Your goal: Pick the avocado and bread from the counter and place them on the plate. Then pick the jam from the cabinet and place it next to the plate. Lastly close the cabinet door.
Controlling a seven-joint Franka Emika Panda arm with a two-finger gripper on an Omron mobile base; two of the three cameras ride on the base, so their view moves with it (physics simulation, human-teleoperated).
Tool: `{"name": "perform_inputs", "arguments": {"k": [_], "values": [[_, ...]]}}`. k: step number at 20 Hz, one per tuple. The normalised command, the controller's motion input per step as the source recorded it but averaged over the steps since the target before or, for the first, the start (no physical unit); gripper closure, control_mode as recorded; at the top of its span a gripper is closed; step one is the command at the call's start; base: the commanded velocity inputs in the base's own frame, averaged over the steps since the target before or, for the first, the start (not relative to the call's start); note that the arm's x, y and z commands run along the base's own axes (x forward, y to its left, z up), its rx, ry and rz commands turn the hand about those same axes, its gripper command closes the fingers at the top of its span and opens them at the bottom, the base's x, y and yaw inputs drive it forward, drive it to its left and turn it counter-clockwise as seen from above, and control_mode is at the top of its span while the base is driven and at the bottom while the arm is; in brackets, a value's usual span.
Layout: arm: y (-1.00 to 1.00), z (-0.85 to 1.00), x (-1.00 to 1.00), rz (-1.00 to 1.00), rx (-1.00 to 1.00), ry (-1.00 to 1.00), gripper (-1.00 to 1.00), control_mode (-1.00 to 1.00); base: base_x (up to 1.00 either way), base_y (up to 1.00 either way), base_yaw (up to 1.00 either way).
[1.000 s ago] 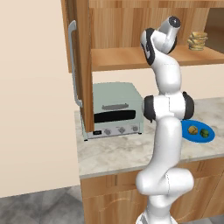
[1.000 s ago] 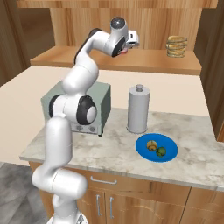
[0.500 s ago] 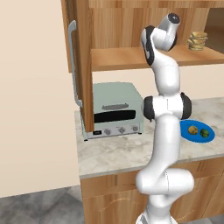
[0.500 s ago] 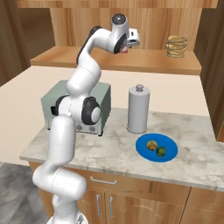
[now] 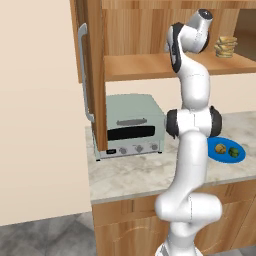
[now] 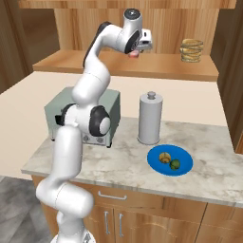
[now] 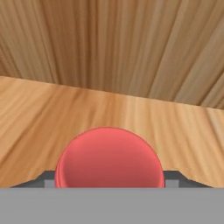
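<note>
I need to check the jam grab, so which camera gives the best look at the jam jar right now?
The hand view: the jam sits large and red at the bottom, held above the cabinet shelf. The right base view shows a small red patch under the gripper. In the left base view the arm blocks it.

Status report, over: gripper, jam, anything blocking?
Gripper shut on jam, lifted off cabinet shelf. Avocado, bread on plate. Nothing blocking.

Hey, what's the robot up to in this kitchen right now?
The arm reaches up into the open cabinet, with its gripper around the red jam jar above the shelf. The avocado and bread already sit on the blue plate on the counter. The cabinet door stands open.
</note>
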Motion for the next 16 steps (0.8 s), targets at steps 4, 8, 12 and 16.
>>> {"name": "perform_inputs", "arguments": {"k": [4,8,12,16], "values": [[0.00,-0.32,-0.41,0.00,0.00,0.00,1.00,-1.00,0.00,0.00,0.00],[0.00,-0.26,-0.42,0.00,0.01,-0.04,1.00,-1.00,0.00,0.00,0.00],[-0.03,-0.22,-0.48,0.00,0.04,-0.10,1.00,-1.00,0.00,0.00,0.00],[-0.03,-0.17,-0.47,0.00,0.04,-0.05,1.00,-1.00,0.00,0.00,0.00]]}}
